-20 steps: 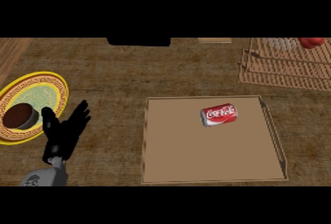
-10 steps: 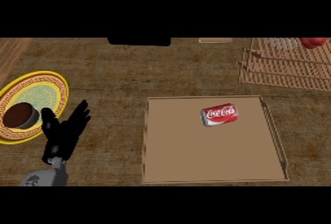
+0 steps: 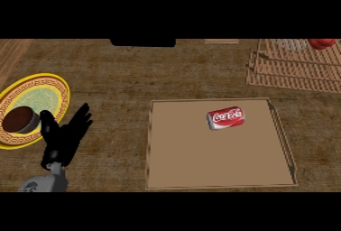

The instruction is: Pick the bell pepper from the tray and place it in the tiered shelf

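- Your black left hand (image 3: 64,137) is resting with fingers spread and released, holding nothing, at the lower left beside the yellow-rimmed round plate (image 3: 52,88)
- The red bell pepper (image 3: 321,43) is sitting on the wooden slatted tiered shelf (image 3: 293,72), top right
- A red soda can (image 3: 226,118) is lying in the flat brown tray (image 3: 220,180) on the surface

One tray (image 3: 154,149) holds one red soda can (image 3: 226,119). One yellow-rimmed plate (image 3: 47,88) carries one brown round item (image 3: 19,120). One slatted shelf (image 3: 293,74) (with one red object (image 3: 322,43)); one hand (image 3: 63,137).
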You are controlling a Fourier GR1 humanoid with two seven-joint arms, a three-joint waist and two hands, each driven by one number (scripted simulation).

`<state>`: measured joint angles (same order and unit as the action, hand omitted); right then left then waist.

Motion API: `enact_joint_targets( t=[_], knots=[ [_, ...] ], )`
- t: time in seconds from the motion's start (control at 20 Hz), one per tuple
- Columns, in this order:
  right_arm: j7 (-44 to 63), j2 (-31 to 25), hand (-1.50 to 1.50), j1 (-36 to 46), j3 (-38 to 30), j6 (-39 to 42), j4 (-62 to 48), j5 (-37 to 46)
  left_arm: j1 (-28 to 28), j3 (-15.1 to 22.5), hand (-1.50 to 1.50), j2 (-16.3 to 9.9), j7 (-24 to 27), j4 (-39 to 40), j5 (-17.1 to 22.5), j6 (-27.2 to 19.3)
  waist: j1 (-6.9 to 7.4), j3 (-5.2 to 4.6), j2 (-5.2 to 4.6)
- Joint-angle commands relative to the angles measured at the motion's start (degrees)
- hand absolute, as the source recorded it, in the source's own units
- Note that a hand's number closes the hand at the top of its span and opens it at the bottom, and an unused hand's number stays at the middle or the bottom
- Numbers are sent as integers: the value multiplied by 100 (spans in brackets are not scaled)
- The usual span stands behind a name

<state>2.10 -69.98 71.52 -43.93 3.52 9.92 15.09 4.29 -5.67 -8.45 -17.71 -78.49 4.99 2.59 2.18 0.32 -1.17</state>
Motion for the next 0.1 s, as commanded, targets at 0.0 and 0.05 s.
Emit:
enact_joint_targets(
  t=[0.0, 0.05],
  knots=[
    [-129, -321, -150, -359, -138, 459, -69, -139, -27, 6, 0, 0, -37, -75, -2, -9, 12, 1, -1],
    [-186, -408, -150, -480, -255, 669, -142, -254, -104, 37, 0, 60, -56, -65, -9, -35, -10, 5, 4]
  ],
)
